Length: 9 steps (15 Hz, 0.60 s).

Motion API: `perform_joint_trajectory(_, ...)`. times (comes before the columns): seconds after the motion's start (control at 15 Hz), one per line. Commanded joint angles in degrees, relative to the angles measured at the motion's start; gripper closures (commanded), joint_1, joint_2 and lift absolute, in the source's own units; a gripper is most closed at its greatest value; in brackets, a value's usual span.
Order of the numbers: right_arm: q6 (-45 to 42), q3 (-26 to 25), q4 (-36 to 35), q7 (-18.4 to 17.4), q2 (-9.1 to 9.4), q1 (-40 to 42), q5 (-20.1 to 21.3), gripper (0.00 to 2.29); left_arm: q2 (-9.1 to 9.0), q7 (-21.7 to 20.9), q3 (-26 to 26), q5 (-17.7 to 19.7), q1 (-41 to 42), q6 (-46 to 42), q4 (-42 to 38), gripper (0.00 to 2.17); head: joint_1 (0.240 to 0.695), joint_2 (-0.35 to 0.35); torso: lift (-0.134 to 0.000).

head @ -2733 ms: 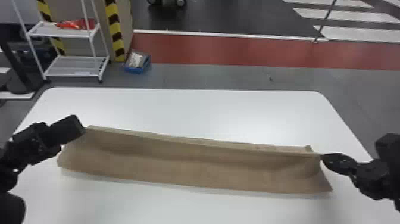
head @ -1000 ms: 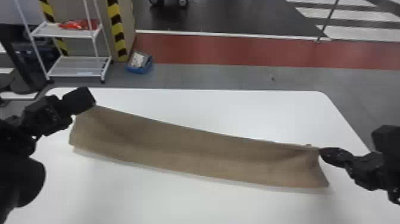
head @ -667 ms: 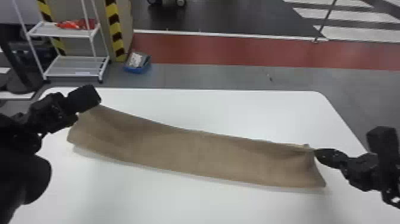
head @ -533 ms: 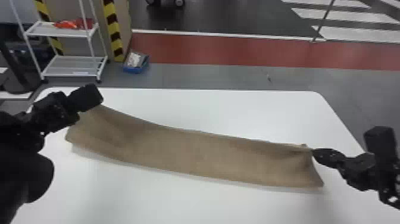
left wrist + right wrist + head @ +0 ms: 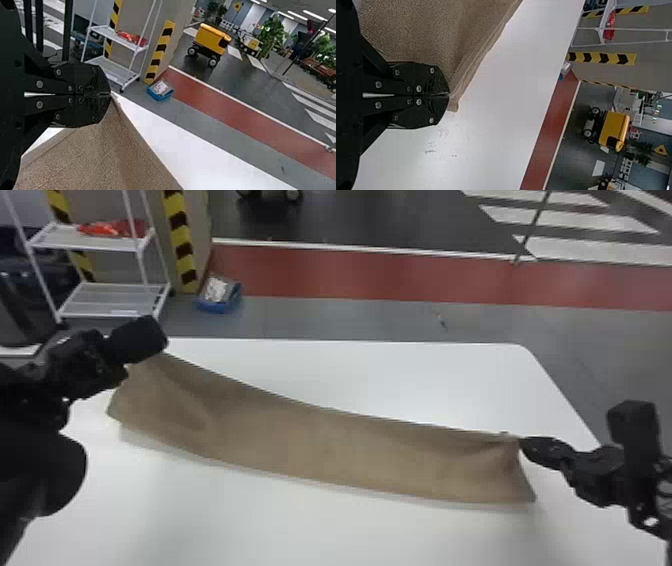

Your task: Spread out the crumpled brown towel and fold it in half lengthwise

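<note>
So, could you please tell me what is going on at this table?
The robot's left gripper and right gripper each pinch a far corner of the brown towel. It stretches between them as a long strip over the white table, its left end apparently raised, not yet laid flat.

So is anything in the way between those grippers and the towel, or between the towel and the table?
Nothing visible stands in the way. The left gripper and right gripper are each shut on an end of the towel, and I see nothing between it and the table.
</note>
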Motion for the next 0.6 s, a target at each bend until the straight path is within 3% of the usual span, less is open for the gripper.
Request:
perform_joint_trajectory(0.0, 0.3, 0.0, 0.1, -0.1, 0.00, -0.6, -0.1, 1.31, -0.22, 0.1, 0.0, 0.0, -0.4, 0.0, 0.0, 1.88, 0.695, -0.128, -0.123)
perform_joint_trajectory(0.27, 0.5, -0.6, 0.6, -0.3, 0.26, -1.2, -1.1, 1.31, -0.57, 0.2, -1.1, 0.0, -1.6, 0.0, 0.3, 1.88, 0.695, -0.131, -0.123)
perform_joint_trajectory(0.53, 0.5, -2.2, 1.6, -0.5, 0.53, -1.3, -4.0, 1.31, -2.33, 1.5, -4.1, -0.3, -5.4, -0.2, 7.5, 1.88, 0.695, -0.147, -0.123)
